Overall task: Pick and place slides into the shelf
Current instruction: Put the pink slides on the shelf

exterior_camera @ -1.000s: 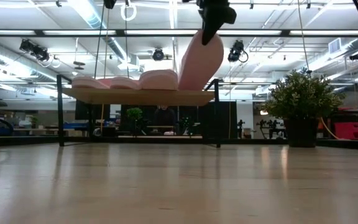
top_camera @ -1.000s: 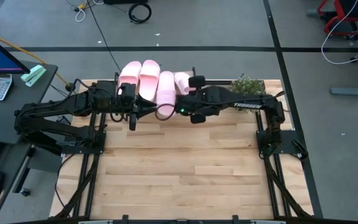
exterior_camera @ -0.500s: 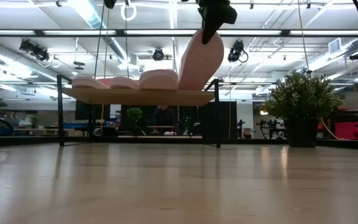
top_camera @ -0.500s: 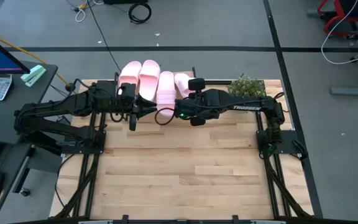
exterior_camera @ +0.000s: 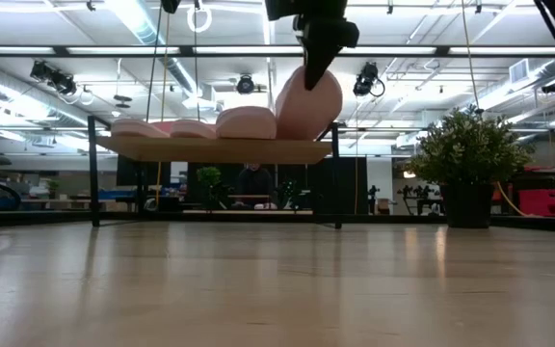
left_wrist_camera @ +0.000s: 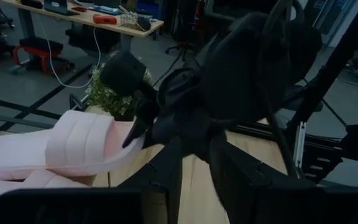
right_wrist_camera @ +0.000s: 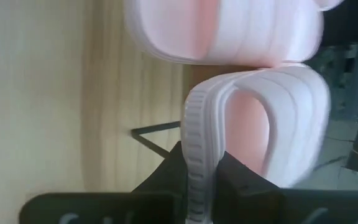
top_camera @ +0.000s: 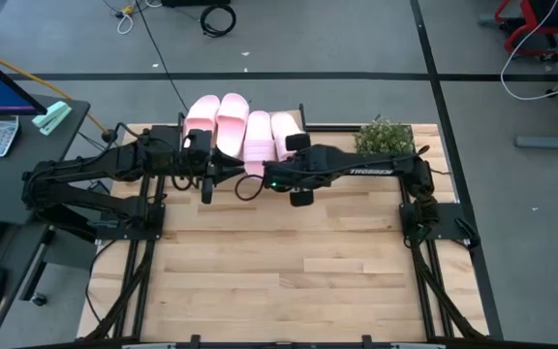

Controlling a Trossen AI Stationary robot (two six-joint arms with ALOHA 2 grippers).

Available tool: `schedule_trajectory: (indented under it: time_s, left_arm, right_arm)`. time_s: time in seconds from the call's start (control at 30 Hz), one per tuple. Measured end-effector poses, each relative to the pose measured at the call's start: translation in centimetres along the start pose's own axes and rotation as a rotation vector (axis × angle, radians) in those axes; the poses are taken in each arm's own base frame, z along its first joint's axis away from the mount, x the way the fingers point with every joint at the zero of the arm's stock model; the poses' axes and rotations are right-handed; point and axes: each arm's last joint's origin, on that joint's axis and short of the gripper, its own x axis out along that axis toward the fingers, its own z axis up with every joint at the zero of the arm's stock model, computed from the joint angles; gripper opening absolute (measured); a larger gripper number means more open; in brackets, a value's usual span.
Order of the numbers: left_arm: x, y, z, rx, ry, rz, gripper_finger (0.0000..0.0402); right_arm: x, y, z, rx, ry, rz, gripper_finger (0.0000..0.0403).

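Pretty much the home stretch here: three slides [top_camera: 223, 124] are already lined up on the shelf [exterior_camera: 215, 149], and the fourth slide [top_camera: 284, 131] is tilted onto the shelf's plant end, its toe edge clamped in the right gripper [top_camera: 275, 165]. Only letting go is left. The left gripper [top_camera: 208, 177] is parked beside the shelf, nearly shut, nothing seen held.

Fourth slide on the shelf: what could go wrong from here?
1. The right gripper is shut on the fourth slide's toe edge, and the slide is tilted up at the shelf's right end; let go now, it may tip off that end.
2. It sits close beside the third slide; lowering it could nudge the row.
3. The left gripper waits near the shelf front, close to the right arm; a sideways move might clip it.
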Motion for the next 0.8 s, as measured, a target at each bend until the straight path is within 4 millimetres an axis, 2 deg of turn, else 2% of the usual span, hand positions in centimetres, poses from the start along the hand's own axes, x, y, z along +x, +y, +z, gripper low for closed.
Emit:
schedule_trajectory:
  time_s: [0.33,0.8]
  left_arm:
    - [0.0,0.0,0.0,-0.001,0.0,0.0,0.0094]
    - [0.0,0.0,0.0,-0.001,0.0,-0.002,0.0098]
  right_arm:
    - [1.4,0.8,0.9,0.004,-0.004,0.057,0.0037]
    - [2.3,0.5,1.3,0.085,-0.032,0.126,0.004]
